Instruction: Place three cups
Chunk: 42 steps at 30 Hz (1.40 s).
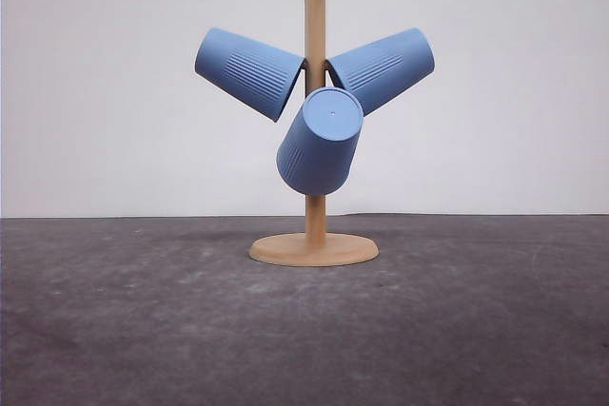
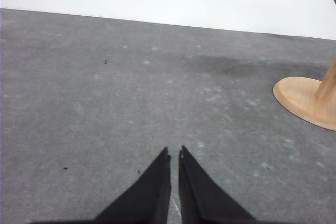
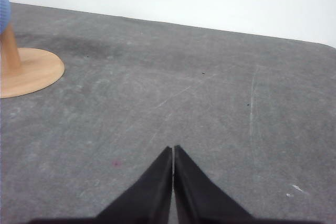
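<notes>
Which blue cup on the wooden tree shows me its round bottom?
The middle, lowest light-blue ribbed cup: its flat base faces the camera, while the two upper cups angle sideways.

Your table point(image 1: 114, 330) is a dark grey, matte surface, scuffed with pale streaks and specks. The only thing resting directly on it is the round wooden base point(image 1: 314, 250) of the peg stand, lying flat. From your left pincer point(image 2: 174, 150), the base point(image 2: 302, 98) lies ahead and off to its right, well apart. From your right pincer point(image 3: 173, 147), it point(image 3: 31, 72) lies ahead and off to its left. Bare table lies under both pincers.
</notes>
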### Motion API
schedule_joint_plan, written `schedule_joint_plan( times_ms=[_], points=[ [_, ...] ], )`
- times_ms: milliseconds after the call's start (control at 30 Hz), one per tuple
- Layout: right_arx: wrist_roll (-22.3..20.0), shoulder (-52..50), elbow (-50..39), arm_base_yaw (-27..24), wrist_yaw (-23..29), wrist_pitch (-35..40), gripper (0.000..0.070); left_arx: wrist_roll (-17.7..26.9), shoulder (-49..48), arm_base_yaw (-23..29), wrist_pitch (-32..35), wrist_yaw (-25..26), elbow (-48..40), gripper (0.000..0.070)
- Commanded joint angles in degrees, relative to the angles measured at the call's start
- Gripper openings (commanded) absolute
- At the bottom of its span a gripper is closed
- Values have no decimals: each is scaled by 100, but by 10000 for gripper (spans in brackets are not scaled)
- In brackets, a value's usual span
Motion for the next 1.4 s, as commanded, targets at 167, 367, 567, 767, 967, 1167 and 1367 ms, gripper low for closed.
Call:
schedule_joint_plan(
  times_ms=[167, 367, 567, 767, 967, 1167, 1367],
  points=[
    [59, -9, -24, 15, 15, 72, 0, -2, 9, 0, -55, -15, -59, 0],
    [59, -9, -24, 15, 15, 72, 0, -2, 9, 0, -55, -15, -59, 0],
    [59, -9, -24, 15, 15, 72, 0, -2, 9, 0, -55, -15, -59, 0],
    [59, -9, -24, 15, 14, 72, 0, -2, 9, 0, -55, -15, -59, 0],
    [59, -9, -24, 15, 15, 72, 0, -2, 9, 0, -56, -15, -59, 0],
    [59, -9, -24, 15, 14, 72, 0, -2, 9, 0, -55, -14, -59, 0],
    [59, -9, -24, 15, 15, 72, 0, -2, 9, 0, -55, -15, -59, 0]
  ],
)
